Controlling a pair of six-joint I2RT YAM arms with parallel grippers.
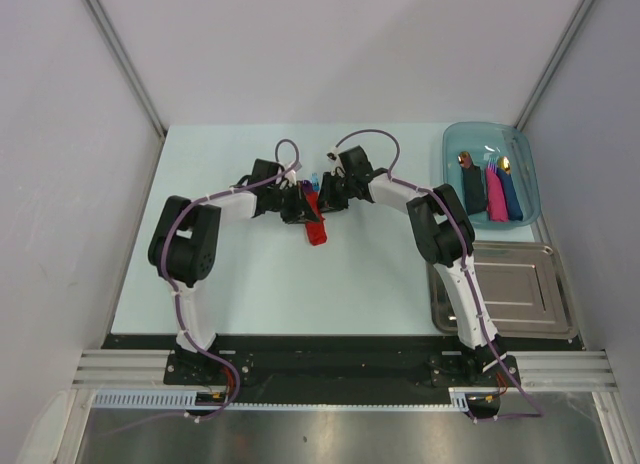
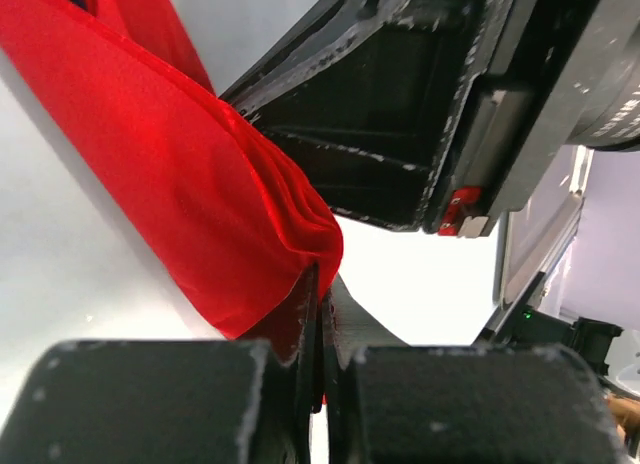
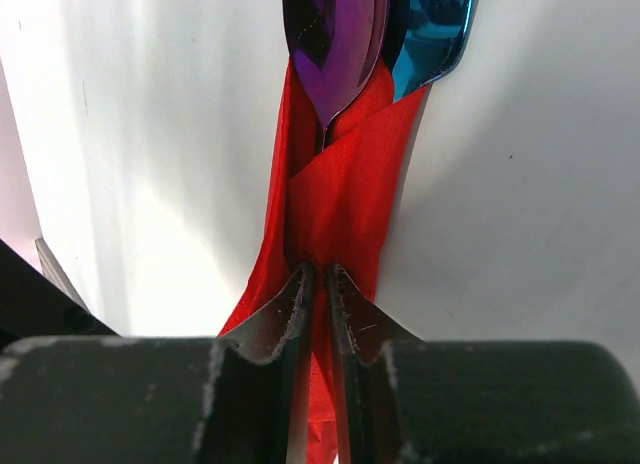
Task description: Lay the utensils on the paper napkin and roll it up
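red napkin (image 3: 340,204) wrapped round purple spoon (image 3: 325,44) and blue fork (image 3: 435,39), centre of counter (image 1: 260,284). left fingers (image 2: 355,319) and right fingers (image 3: 283,322) both clamped on its folds. soft and light; cutlery likely slick, so grip the wrap.

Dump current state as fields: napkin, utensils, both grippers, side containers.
napkin: red napkin, folded into a narrow roll at table centre
utensils: purple spoon and blue fork, heads sticking out of one end of the roll
grip_left: left gripper shut on the napkin
grip_right: right gripper shut on the napkin
bin: blue bin, far right, holds other rolls
tray: metal tray, near right
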